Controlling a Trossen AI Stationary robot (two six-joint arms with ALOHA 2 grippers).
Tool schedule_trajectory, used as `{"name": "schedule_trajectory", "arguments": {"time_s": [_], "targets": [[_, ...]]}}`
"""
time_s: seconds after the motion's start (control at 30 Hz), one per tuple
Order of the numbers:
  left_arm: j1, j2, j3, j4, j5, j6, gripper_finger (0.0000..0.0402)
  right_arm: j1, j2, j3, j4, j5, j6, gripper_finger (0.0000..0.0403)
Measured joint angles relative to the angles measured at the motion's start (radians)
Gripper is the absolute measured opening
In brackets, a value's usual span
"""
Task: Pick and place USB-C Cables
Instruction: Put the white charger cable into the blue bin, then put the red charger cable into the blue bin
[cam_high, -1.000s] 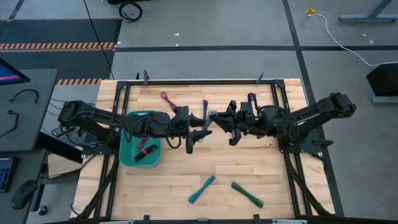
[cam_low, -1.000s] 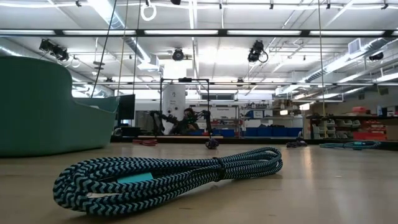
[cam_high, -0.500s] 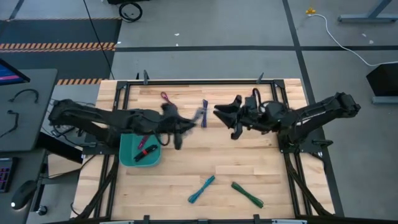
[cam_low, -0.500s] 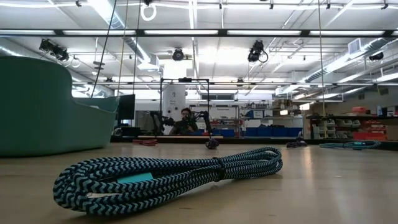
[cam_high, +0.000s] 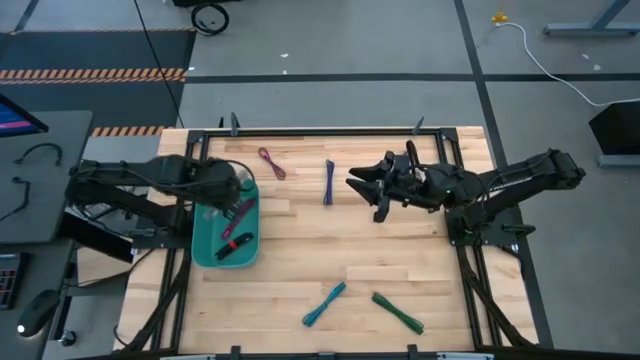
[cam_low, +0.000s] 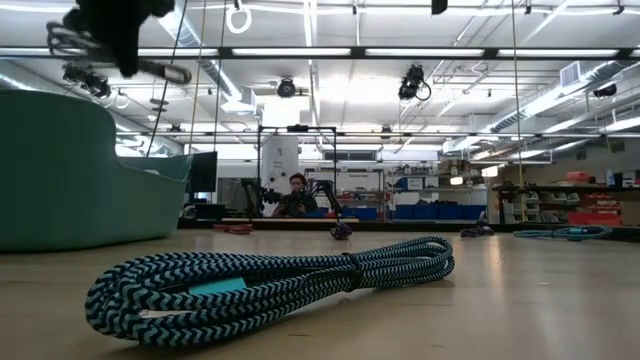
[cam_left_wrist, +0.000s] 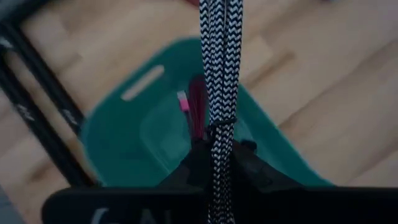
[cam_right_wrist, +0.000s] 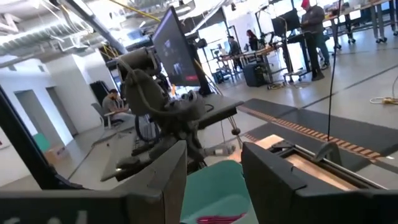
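The left gripper (cam_high: 238, 192) is now seen over the rectangular teal plastic tray (cam_high: 205, 255) at the left of the high view, having pulled back from the table centre, where both grippers met a second ago. The right gripper (cam_high: 362, 186) is drawn back to right of centre, with its fingers (cam_right_wrist: 273, 180) partly open and nothing between them.

A black-and-white zigzag braided cable bundle (cam_left_wrist: 219, 93), thin and doubled, is clamped between the left fingers and hangs over the tray in the left wrist view. A magenta cable (cam_high: 238, 217) and a red-black cable (cam_high: 235, 246) lie inside the tray. A blue-purple cable (cam_high: 328, 183) is left on the wooden table (cam_high: 300, 260) at upper centre, a magenta-purple one (cam_high: 271, 163) at upper left of centre, a teal one (cam_high: 324, 303) and a green one (cam_high: 397, 311) at lower centre.
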Motion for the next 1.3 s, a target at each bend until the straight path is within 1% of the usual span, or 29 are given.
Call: {"name": "schedule_trajectory", "arguments": {"time_s": [0.13,0.3,0.4,0.53,0.63,0.73,0.83,0.9,1.0,1.13,1.23,1.3], "targets": [[0.020,0.001,-0.159,0.108,0.097,0.036,0.0037,-0.001,0.013,0.000,0.003,-0.003,0.023,0.0158],[0.067,0.002,-0.350,0.161,0.127,0.017,0.0038,0.003,0.012,0.000,0.000,-0.003,0.024,0.0158],[0.104,0.002,-0.415,0.172,0.159,0.017,0.0049,0.010,0.000,0.000,0.000,-0.003,0.024,0.0158],[0.145,0.002,-0.437,0.163,0.164,0.049,0.0080,0.022,-0.026,0.000,0.001,-0.003,0.023,0.0158],[0.178,0.002,-0.419,0.148,0.180,0.099,0.0119,0.039,-0.059,0.000,0.000,-0.003,0.023,0.0158],[0.211,0.002,-0.369,0.120,0.204,0.133,0.0161,0.062,-0.100,0.000,-0.016,-0.004,0.014,0.0158],[0.245,0.002,-0.281,0.071,0.222,0.153,0.0194,0.091,-0.151,0.000,-0.085,-0.004,-0.006,0.0158],[0.267,0.002,-0.210,0.072,0.223,0.153,0.0209,0.109,-0.186,0.000,-0.158,-0.004,-0.009,0.0158],[0.289,0.002,-0.103,0.126,0.210,0.190,0.0216,0.126,-0.232,0.000,-0.287,-0.004,-0.001,0.0158],[0.308,0.030,0.010,0.308,0.207,0.341,0.0204,0.129,-0.271,0.000,-0.417,-0.003,0.025,0.0158],[0.343,0.112,0.083,0.366,0.209,0.448,0.0188,0.128,-0.277,0.000,-0.469,-0.003,0.043,0.0158],[0.368,0.200,0.139,0.374,0.212,0.547,0.0178,0.127,-0.273,0.000,-0.476,-0.003,0.045,0.0158]]}}
